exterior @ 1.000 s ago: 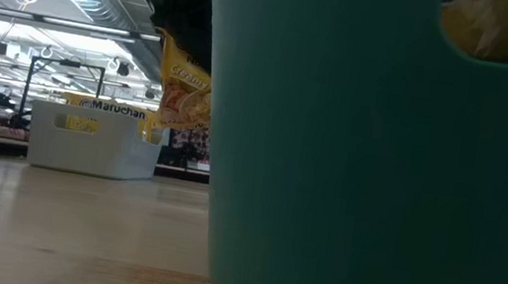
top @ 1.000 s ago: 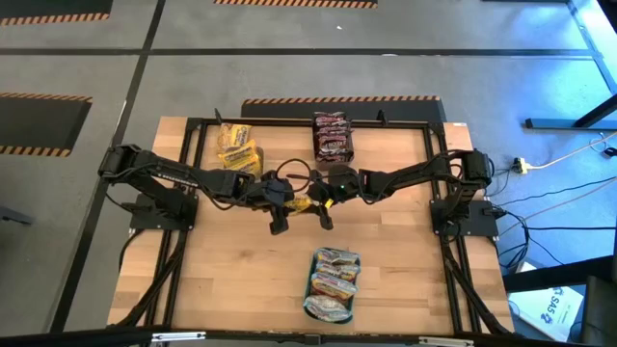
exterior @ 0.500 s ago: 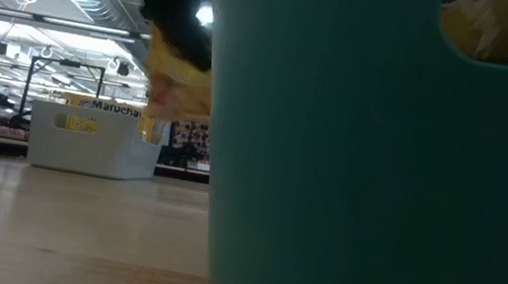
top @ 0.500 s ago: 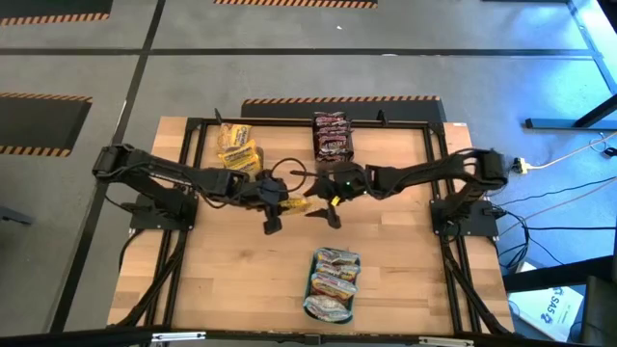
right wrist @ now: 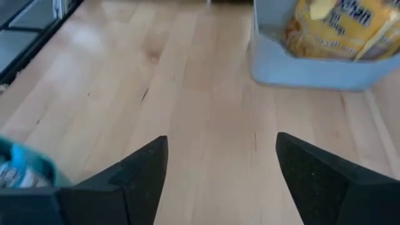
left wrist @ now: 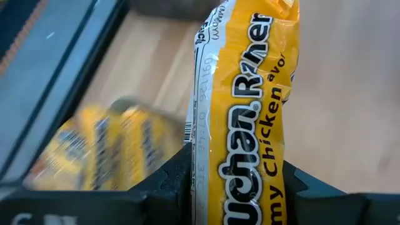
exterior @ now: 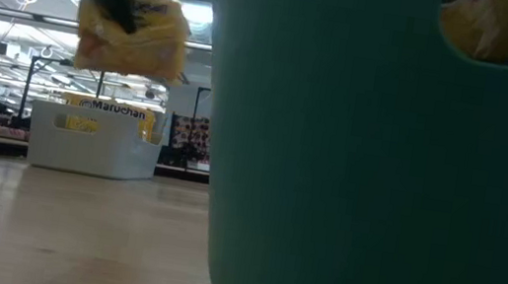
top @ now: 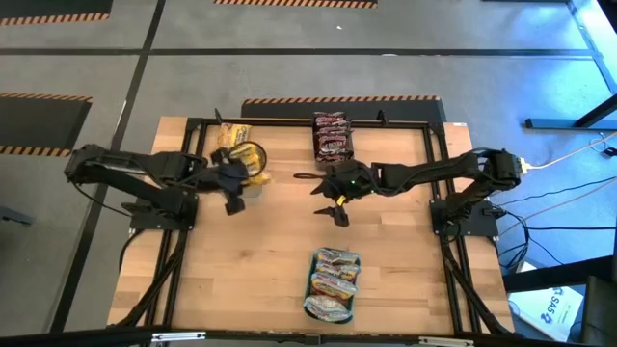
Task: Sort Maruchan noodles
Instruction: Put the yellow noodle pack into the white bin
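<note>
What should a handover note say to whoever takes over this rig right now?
Left gripper: shut on a yellow plastic Maruchan ramen packet, held in the air near the pale tub of yellow packets.
Right gripper: open and empty, over bare wood at mid-table.
Done: dark brown-red packets are stacked at the back; yellow ones are in the tub.
Left: drop the held packet, then sort the pale packets in the teal rectangular tray.

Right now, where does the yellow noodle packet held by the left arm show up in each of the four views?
High view: yellow packet in the left end effector, by the pale tub at the table's far left.
Low view: yellow packet hanging in the air, upper left, above the tub.
Left wrist view: yellow packet fills the centre, clamped between the fingers.
Right wrist view: not identifiable.
Shared landmark: the tub of yellow packets.
</note>
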You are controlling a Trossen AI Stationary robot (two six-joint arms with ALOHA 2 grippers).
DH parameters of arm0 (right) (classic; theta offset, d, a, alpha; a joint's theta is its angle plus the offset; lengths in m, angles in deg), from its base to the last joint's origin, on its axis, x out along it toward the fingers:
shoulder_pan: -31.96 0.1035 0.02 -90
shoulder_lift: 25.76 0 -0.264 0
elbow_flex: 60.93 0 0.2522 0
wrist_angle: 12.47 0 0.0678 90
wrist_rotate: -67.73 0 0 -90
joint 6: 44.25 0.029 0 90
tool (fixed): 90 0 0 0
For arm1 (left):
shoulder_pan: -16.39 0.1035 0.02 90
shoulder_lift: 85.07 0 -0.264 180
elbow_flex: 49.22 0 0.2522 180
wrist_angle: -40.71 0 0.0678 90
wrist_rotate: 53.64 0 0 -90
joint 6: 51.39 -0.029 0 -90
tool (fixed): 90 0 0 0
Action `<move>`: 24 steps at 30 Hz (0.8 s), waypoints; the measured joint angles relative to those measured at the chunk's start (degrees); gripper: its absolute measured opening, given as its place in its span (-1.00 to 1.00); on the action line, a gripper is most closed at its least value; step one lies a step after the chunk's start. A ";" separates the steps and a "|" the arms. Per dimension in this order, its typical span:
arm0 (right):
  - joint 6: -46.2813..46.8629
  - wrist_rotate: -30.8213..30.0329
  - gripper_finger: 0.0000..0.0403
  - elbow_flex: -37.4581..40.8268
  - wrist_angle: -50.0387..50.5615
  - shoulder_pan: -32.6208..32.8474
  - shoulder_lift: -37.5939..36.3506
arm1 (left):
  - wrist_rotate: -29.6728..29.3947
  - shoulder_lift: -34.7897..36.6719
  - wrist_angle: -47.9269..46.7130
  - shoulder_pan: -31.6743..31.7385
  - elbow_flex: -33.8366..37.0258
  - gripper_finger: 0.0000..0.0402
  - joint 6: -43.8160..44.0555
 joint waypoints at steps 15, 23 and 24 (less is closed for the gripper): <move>1.64 0.02 0.38 -0.06 -1.06 0.00 0.44 | 6.86 0.13 4.75 14.16 12.84 -0.39 -11.42; 1.64 0.02 0.38 -0.06 -1.39 0.00 0.44 | 12.57 0.08 12.93 20.11 18.23 -0.39 -14.85; 1.64 0.02 0.38 -0.06 -1.39 0.06 0.44 | 12.81 0.08 13.68 20.69 18.61 -0.39 -14.99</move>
